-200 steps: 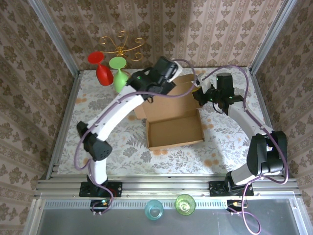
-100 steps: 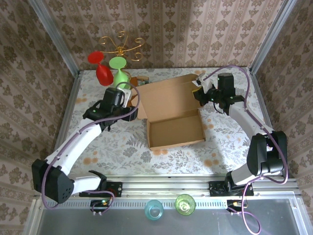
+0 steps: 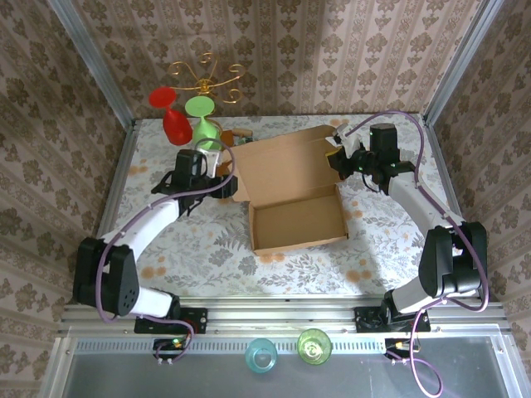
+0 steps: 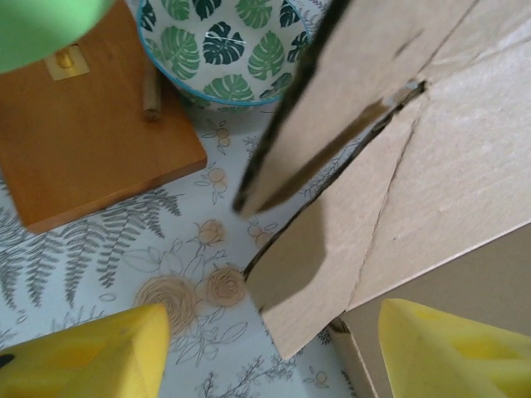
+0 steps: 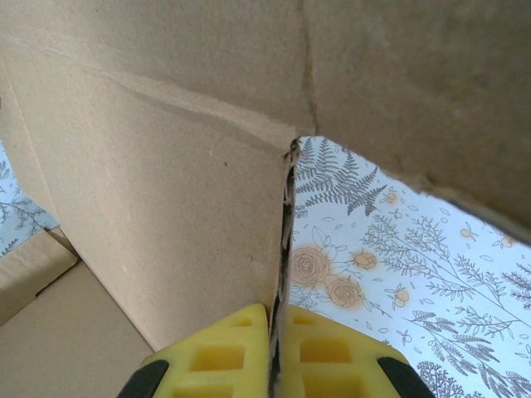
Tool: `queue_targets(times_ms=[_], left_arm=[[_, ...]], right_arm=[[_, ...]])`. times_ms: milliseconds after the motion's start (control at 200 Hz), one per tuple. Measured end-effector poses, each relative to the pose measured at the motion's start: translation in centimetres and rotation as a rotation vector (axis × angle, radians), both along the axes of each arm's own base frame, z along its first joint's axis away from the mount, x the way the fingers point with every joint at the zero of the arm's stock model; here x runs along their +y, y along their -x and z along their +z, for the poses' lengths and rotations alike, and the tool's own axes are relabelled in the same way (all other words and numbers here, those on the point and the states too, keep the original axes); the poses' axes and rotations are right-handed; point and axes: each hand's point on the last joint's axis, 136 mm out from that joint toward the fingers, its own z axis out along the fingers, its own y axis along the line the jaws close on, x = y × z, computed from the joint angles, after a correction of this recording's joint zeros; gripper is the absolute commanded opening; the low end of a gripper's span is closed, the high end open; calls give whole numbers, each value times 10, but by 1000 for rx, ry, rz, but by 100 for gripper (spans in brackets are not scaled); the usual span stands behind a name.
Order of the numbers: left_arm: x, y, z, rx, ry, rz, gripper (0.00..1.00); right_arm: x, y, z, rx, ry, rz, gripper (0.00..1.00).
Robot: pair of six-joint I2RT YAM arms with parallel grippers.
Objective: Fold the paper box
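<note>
While in right claw (image 5: 276,322) — paper box (image 3: 294,220).

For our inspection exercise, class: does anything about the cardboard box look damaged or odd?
Yes. The paper box has a jagged crease wandering across one side flap, unlike a straight fold line; the cardboard may be cracked there.

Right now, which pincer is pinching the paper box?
The right pincer: it is shut on the edge of a flap of the paper box. The left pincer is wide open by the box's left flap, clamping nothing.
</note>
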Motion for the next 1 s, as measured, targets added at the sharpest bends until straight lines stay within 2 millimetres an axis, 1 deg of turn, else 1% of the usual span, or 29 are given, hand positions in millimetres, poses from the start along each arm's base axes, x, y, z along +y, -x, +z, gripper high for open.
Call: queue_targets(times_ms=[110, 210, 330, 390, 430, 515, 570, 680, 725, 810, 910, 995], left_arm=[[-3, -5, -9, 18, -2, -6, 65], [-6, -11, -10, 17, -4, -11, 57], [-12, -17, -2, 0, 0, -21, 44], [-18, -17, 3, -12, 4, -32, 36], [-22, -17, 6, -15, 9, -33, 33], [-30, -14, 6, -16, 1, -38, 25], [-34, -10, 4, -7, -6, -32, 17], [-44, -3, 3, 2, -38, -20, 6], [-47, -1, 5, 2, -50, -6, 0], [-49, -1, 11, -5, -85, 39, 0], [-54, -3, 23, -43, -119, 91, 0], [-62, -7, 37, -96, -149, 122, 0]], right_arm=[[0, 0, 0, 0, 0, 1, 0], [0, 0, -1, 3, 0, 0, 0], [-1, -1, -2, 5, -1, -2, 0], [-1, 0, -2, 7, -3, -3, 0], [-1, -1, -2, 7, -3, -5, 0], [-1, -1, -2, 10, -6, -7, 0], [-1, -1, -1, 9, -10, -10, 0], [-3, -4, -1, 12, -18, -37, 0], [-5, -5, -2, 14, -19, -54, 4], [-9, -8, -6, 22, -25, -94, 15], [-14, -10, -12, 40, -32, -152, 21], [-21, -8, -18, 64, -41, -210, 28]])
